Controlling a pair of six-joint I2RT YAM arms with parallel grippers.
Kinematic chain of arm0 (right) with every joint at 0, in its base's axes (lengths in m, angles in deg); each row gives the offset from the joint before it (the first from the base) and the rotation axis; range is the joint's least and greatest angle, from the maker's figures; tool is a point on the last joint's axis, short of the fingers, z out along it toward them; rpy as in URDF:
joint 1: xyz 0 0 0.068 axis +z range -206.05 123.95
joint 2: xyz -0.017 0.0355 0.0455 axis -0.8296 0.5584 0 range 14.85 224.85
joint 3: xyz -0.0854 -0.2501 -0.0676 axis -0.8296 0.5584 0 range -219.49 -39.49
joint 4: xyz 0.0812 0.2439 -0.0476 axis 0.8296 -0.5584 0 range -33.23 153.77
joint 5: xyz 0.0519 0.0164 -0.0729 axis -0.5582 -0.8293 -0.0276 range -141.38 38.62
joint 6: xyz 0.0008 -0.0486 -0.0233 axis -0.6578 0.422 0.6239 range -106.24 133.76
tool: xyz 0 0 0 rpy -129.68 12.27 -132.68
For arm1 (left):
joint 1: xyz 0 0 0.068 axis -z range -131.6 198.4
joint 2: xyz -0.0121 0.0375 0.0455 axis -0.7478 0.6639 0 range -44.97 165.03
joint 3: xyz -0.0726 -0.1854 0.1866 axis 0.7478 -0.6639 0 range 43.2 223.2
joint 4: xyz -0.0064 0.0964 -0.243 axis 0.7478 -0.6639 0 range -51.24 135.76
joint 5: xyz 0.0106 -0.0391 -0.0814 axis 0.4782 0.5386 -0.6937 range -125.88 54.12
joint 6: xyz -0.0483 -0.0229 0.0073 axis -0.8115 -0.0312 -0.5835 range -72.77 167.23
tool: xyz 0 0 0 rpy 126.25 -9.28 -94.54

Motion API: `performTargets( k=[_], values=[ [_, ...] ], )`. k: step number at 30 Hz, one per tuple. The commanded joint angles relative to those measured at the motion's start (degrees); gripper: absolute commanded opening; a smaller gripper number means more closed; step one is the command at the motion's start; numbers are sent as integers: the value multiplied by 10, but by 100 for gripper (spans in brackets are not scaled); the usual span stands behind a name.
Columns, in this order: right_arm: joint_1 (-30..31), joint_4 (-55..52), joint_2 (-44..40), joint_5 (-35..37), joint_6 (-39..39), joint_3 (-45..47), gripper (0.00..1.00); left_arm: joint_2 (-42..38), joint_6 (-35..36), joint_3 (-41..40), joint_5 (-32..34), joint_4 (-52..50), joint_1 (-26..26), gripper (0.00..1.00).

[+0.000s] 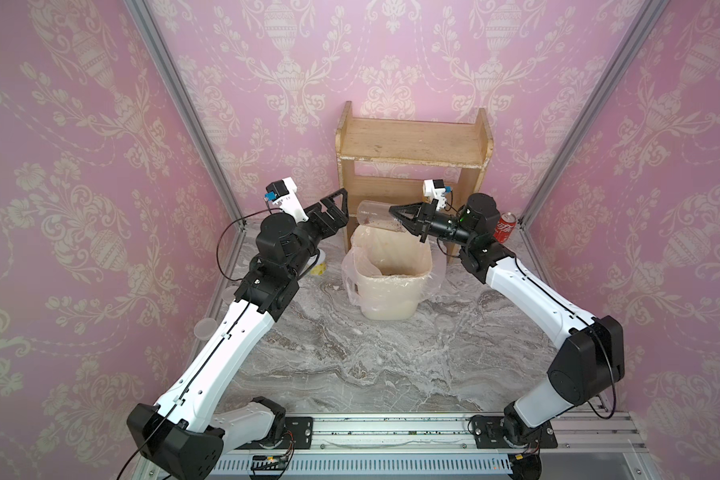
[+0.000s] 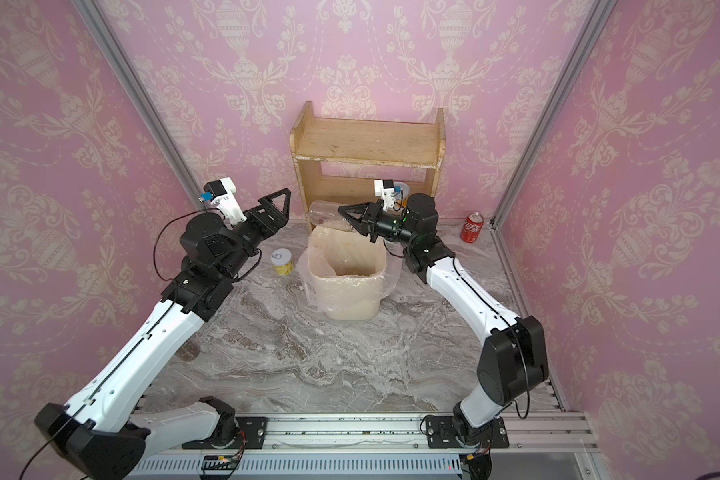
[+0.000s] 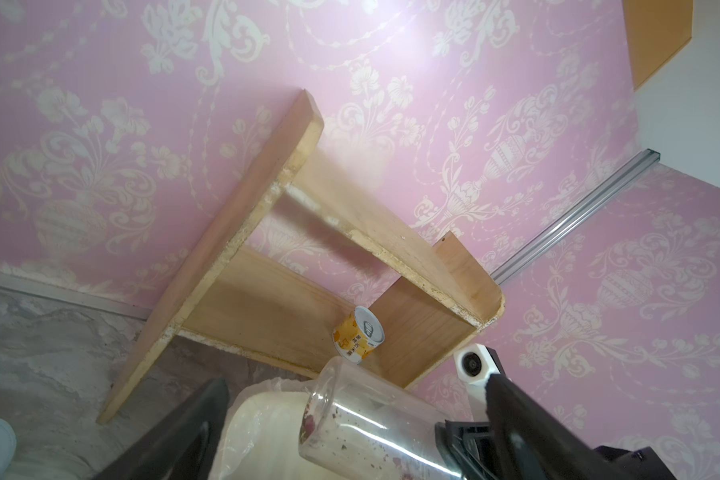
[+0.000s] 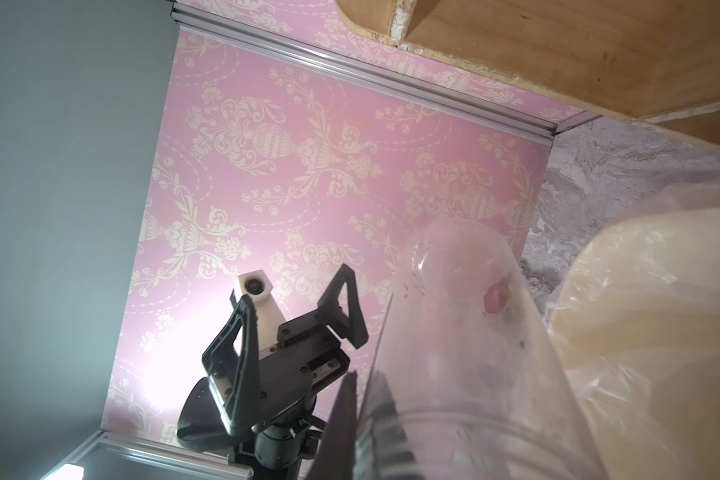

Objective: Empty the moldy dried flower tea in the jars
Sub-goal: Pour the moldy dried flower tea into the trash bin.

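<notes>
**Top views.** In both top views the right gripper is clamped on the right end of a clear jar. It holds the jar on its side above the far rim of the lined waste bin, just in front of the wooden shelf. The jar's long axis runs left to right, with the right end a little lower. A thin brownish streak of tea lies along its lower wall. The left gripper, jaws spread wide and empty, hangs just left of the jar's left end, at about the same height and not touching it.

**Left wrist view.** The jar's left end faces this camera, with crumbs and a pinkish smear inside the wall. Beyond it a yellow pull-tab tin stands on the lower shelf board.

**Right wrist view.** The ribbed end, which looks threaded, sits at the grip, so the mouth appears to be on the right. The fingers seem to pinch the wall there. One pink bud sits near the far, closed end.

The right end probably has to dip further for that bud to slide out over the bin. The left gripper is the nearer one to the jar's base.
</notes>
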State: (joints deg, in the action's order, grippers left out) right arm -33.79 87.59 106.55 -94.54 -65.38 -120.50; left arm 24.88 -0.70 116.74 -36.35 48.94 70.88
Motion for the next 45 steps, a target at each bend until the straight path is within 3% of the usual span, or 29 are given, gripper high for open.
performTargets(
  k=[1,11,24,36,41,45],
  values=[
    [7,49,-7,-1,-15,2,0,18,-145,-21,-67,50,-13,99],
    [28,39,11,6,-5,-18,0,82,-287,-58,-122,161,-18,99],
    [46,49,39,21,-8,-49,0,128,-392,-78,-136,235,-9,93],
    [51,60,63,23,-17,-53,0,141,-408,-86,-129,271,-6,76],
    [50,54,64,26,-16,-46,1,149,-424,-97,-128,301,-6,61],
    [47,36,63,29,-10,-43,15,145,-417,-105,-119,304,-6,55]
  ],
)
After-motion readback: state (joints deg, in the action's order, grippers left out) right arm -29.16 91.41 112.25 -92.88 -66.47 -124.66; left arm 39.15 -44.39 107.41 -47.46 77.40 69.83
